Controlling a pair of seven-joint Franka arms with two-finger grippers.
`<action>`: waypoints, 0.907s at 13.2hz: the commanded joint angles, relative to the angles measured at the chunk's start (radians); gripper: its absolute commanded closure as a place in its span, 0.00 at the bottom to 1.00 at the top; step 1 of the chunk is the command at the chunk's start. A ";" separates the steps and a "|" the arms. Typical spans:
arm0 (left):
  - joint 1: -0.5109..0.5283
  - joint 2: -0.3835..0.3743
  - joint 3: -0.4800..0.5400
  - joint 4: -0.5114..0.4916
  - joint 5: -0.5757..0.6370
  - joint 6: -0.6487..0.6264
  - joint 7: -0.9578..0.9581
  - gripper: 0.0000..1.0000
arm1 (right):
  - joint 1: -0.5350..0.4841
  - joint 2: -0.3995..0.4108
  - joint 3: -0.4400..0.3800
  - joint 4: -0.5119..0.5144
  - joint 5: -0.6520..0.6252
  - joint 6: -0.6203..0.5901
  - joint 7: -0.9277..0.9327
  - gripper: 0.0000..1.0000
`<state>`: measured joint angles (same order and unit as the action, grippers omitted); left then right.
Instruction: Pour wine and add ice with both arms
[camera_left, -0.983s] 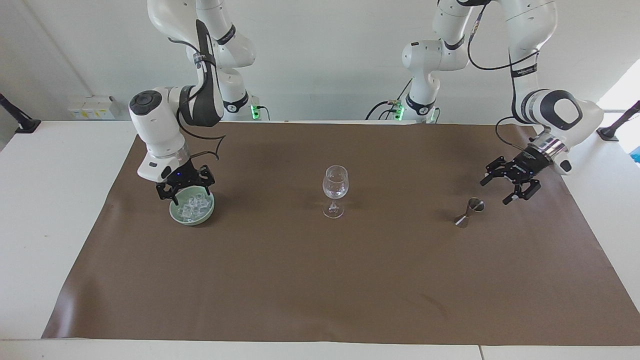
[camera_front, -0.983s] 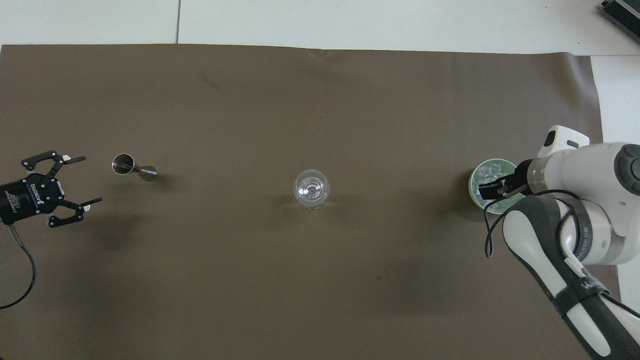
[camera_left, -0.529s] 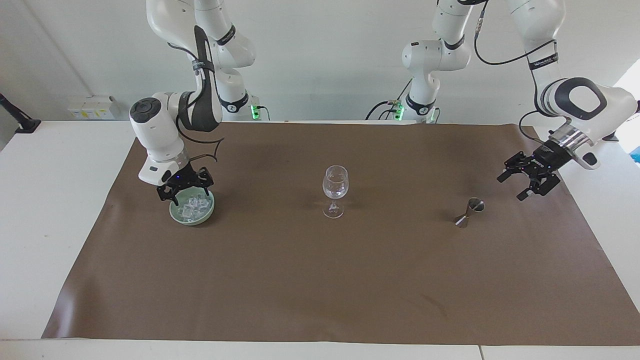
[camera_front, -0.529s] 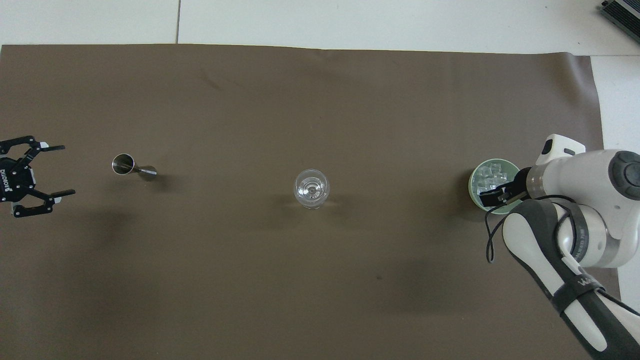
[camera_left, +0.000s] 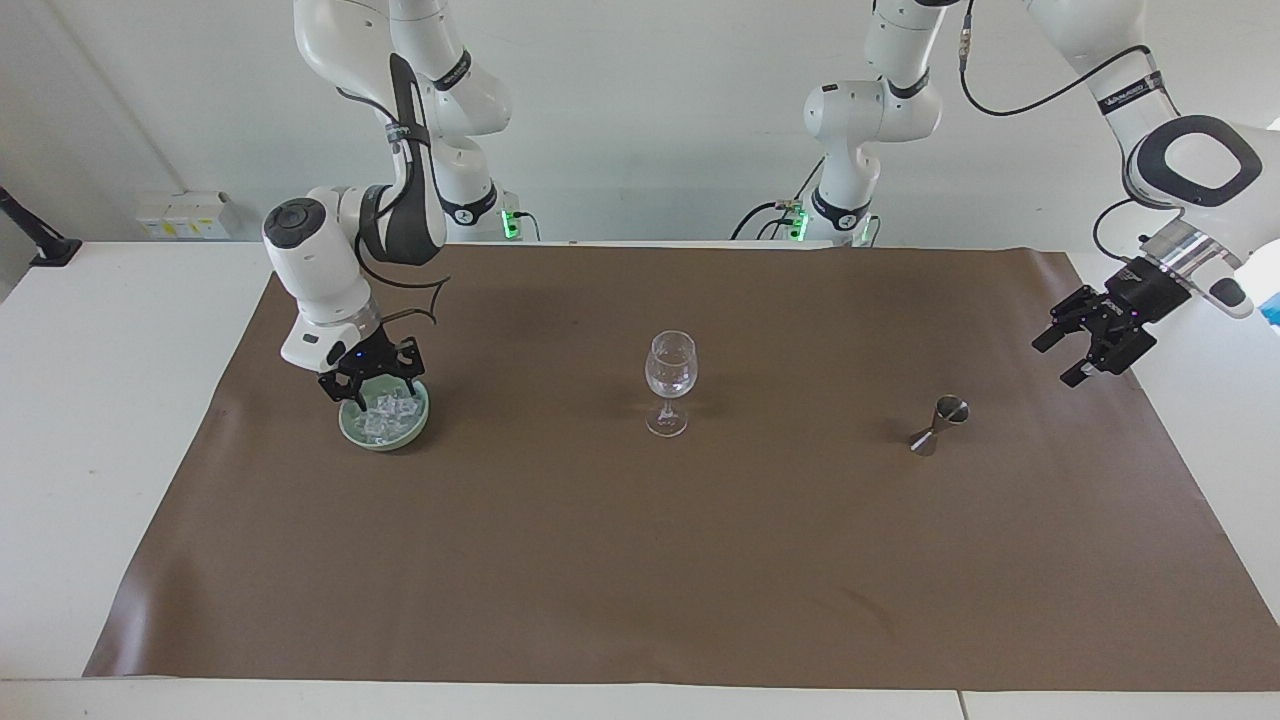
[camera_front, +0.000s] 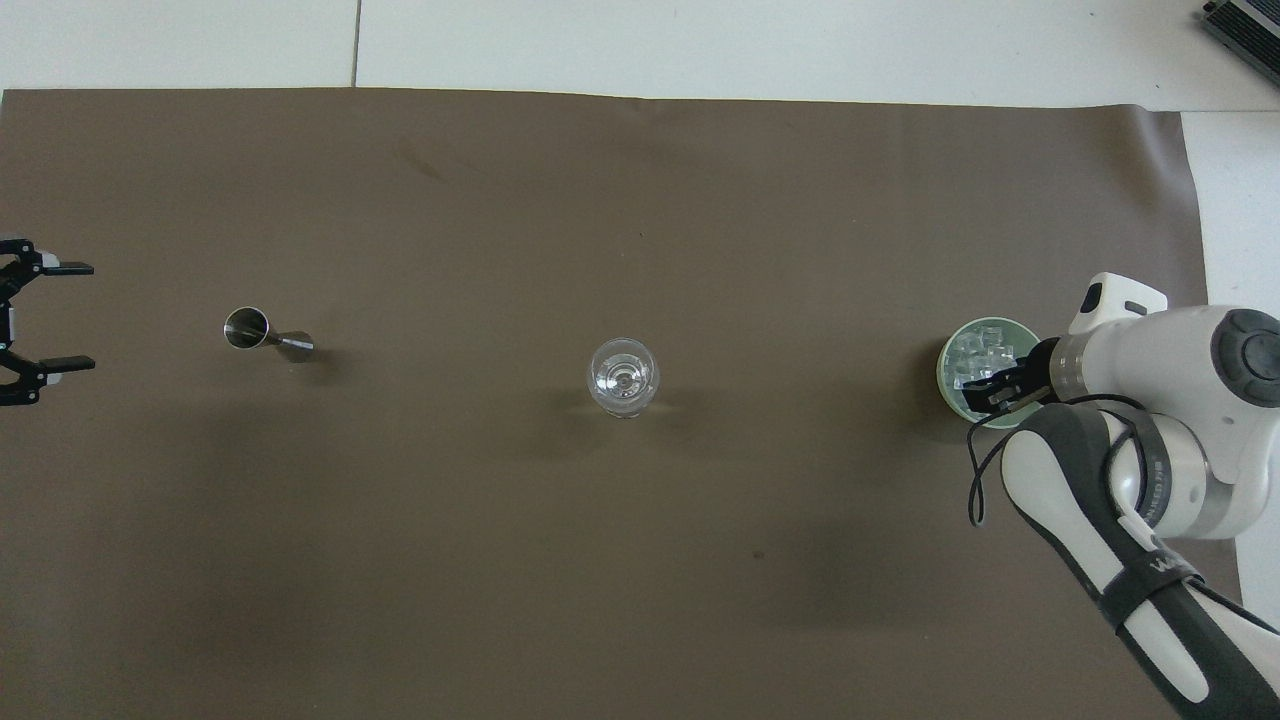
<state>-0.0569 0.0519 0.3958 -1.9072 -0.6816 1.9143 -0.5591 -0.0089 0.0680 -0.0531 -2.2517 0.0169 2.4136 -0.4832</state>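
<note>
A pale green bowl (camera_left: 412, 430) (camera_front: 944, 372) holds a heap of clear ice (camera_left: 388, 410) (camera_front: 975, 348) toward the right arm's end of the table. My right gripper (camera_left: 376, 396) (camera_front: 988, 392) reaches down into the bowl among the cubes. An upright clear wine glass (camera_left: 670, 380) (camera_front: 623, 377) stands mid-table. A steel jigger (camera_left: 938, 425) (camera_front: 265, 336) stands upright toward the left arm's end. My left gripper (camera_left: 1056, 361) (camera_front: 78, 315) hangs open and empty over the mat's edge, well apart from the jigger. The wine is out of view.
A brown mat (camera_left: 640, 560) (camera_front: 640, 200) covers most of the white table (camera_left: 100, 400). A black device corner (camera_front: 1245, 25) shows at the table's edge farthest from the robots, toward the right arm's end.
My left gripper has drawn away from the jigger toward the left arm's end of the table, rising. My right gripper has shifted slightly and sunk into the ice bowl.
</note>
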 joint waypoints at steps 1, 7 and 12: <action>0.005 -0.041 -0.070 0.025 0.139 -0.011 0.019 0.00 | -0.023 0.018 0.006 -0.006 0.006 0.038 -0.015 0.27; 0.008 -0.055 -0.198 0.170 0.348 -0.060 0.021 0.00 | -0.025 0.015 0.004 -0.009 0.006 0.022 -0.003 0.41; 0.011 -0.043 -0.278 0.321 0.517 -0.174 0.066 0.00 | -0.025 0.012 0.006 0.003 0.006 -0.033 0.034 0.42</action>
<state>-0.0573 -0.0028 0.1432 -1.6473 -0.2280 1.8036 -0.5326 -0.0201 0.0836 -0.0542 -2.2520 0.0178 2.4178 -0.4717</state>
